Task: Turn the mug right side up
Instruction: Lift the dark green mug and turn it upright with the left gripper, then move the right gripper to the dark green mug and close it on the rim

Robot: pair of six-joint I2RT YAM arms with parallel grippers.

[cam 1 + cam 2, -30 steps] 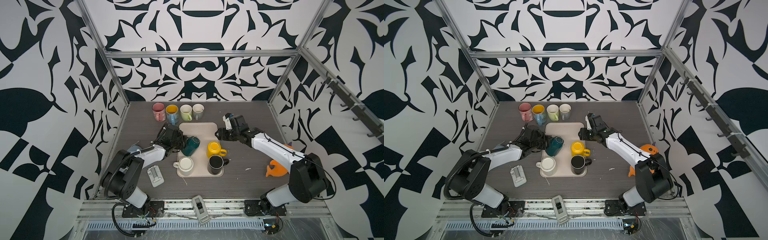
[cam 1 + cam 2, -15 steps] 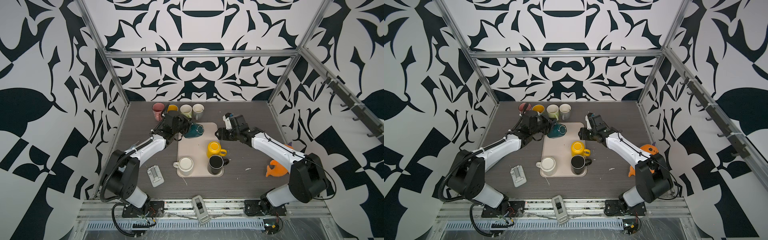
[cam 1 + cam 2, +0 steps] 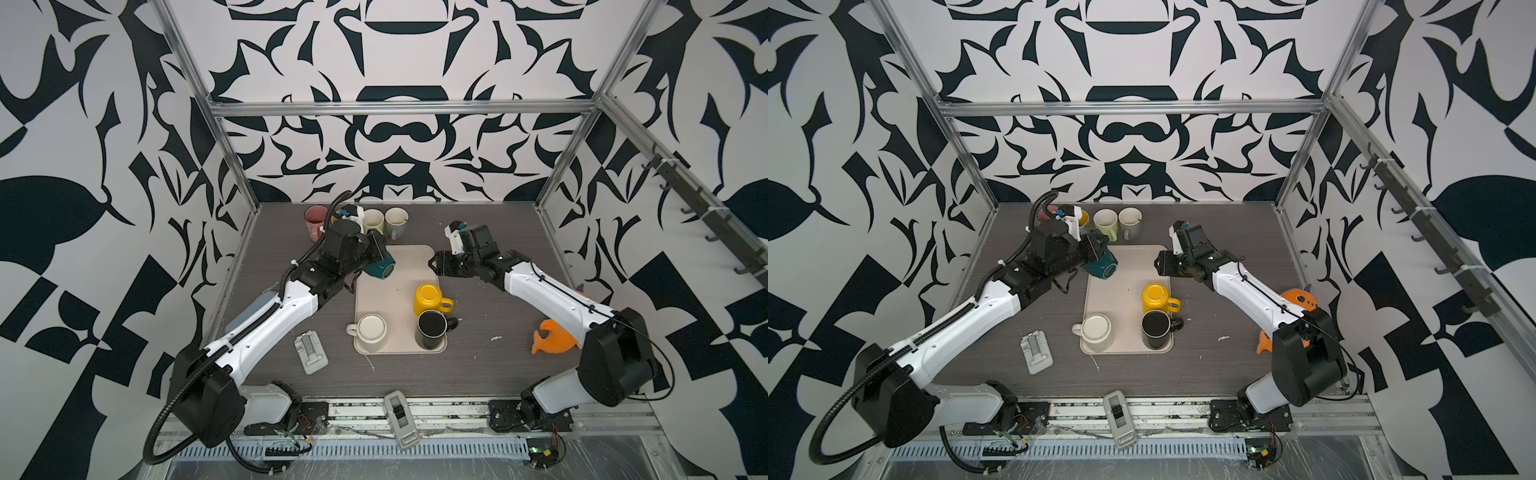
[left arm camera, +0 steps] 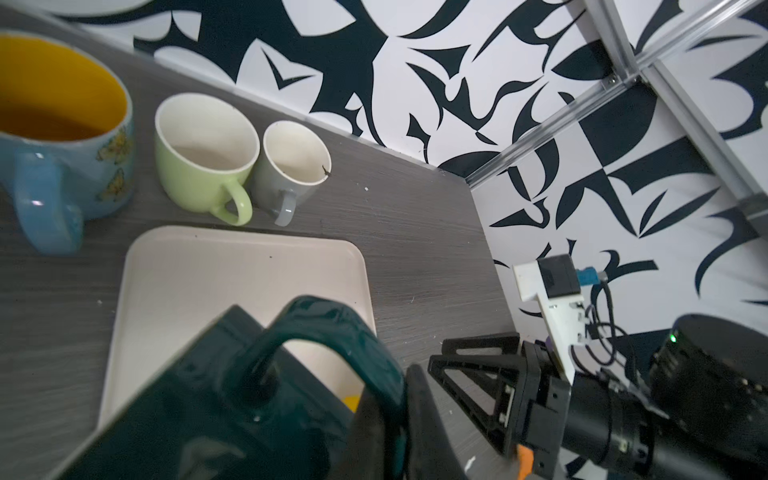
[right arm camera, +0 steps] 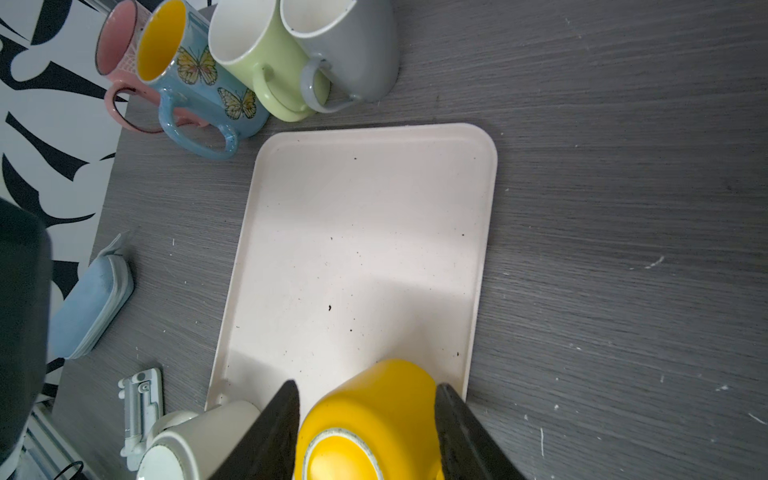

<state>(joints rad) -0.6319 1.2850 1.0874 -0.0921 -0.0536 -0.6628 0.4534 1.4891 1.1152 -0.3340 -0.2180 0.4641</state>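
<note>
top views: the left arm stretches forward, and the left gripper [image 3: 376, 254] is clamped on the glossy dark teal ceramic mug [image 3: 380, 269], held on its side over the far-left corner of the beige rectangular tray [image 3: 395, 303]. the right arm reaches inward to the tray's far-right edge.
left wrist: the mug's handle [image 4: 332, 328] faces the camera.
right wrist: the right gripper [image 5: 368, 388] is empty, its jaws apart and framing an upside-down yellow ceramic mug [image 5: 374, 419].

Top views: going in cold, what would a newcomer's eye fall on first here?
The dark teal mug stands out: the left gripper holds it tilted in the air over the far left corner of the tray. Next comes the yellow mug, bottom-up mid-tray and bright against the cream, with the open right gripper hovering empty by the far right edge.
</note>
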